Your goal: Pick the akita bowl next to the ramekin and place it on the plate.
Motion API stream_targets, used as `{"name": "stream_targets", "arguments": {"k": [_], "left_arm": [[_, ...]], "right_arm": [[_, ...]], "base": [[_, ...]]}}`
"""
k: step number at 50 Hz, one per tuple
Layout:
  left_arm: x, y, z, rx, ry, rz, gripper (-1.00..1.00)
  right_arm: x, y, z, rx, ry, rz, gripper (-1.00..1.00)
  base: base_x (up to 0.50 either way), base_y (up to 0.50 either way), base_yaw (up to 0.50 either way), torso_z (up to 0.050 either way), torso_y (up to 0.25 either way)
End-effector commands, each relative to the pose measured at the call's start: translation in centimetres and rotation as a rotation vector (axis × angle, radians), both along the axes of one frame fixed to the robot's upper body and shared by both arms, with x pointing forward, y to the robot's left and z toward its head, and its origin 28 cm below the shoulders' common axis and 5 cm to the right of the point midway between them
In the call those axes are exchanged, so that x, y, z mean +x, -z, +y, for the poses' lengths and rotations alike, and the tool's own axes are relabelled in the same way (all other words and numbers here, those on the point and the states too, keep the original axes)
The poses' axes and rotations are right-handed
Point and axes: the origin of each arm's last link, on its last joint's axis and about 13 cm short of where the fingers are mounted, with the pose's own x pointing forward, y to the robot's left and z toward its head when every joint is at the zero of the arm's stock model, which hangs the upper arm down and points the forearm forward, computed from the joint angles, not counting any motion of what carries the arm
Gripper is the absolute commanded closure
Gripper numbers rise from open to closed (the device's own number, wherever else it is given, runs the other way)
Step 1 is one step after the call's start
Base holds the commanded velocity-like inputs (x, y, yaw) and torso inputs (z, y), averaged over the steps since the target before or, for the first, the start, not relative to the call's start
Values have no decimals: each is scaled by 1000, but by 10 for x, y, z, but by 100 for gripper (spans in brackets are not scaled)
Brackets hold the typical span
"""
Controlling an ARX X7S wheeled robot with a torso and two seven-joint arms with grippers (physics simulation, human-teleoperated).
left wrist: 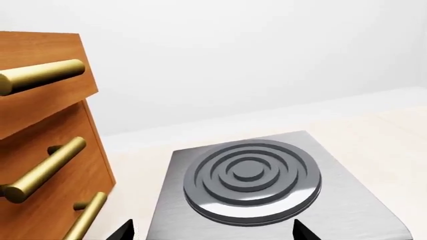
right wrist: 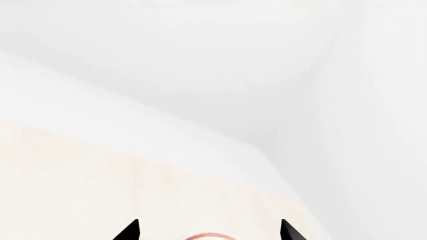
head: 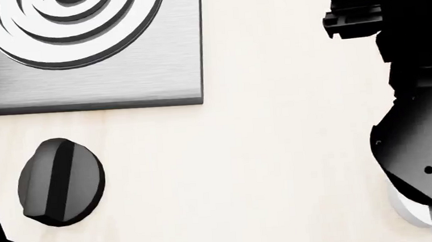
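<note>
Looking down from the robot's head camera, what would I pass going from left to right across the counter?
Black round knob → steel hob plate with its ringed burner → bare pale countertop → the robot's black right arm.
</note>
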Motion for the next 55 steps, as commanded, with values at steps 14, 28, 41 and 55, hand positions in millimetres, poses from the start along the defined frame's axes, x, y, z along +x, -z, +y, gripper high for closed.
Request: {"name": "stream_targets", "arguments": {"k": [14,28,41,55], "left_arm": [[3,0,-3,2,10,-1,-100],[3,-2,-4,4,14,-4,-100],[3,-1,-3,3,14,-1,-100],[2,-1,-4,7,11,-17,-100]], "right_arm": [[-27,30,17,-26,-94,-31,-100],[-46,38,27,-30,-155,-48,-100],[-63,55,33,0,-182,-52,-100],[-85,65,42,31,-242,-71,-100]], "base": [[0,0,0,0,0],[0,0,0,0,0],[0,0,0,0,0],[0,0,0,0,0]]}}
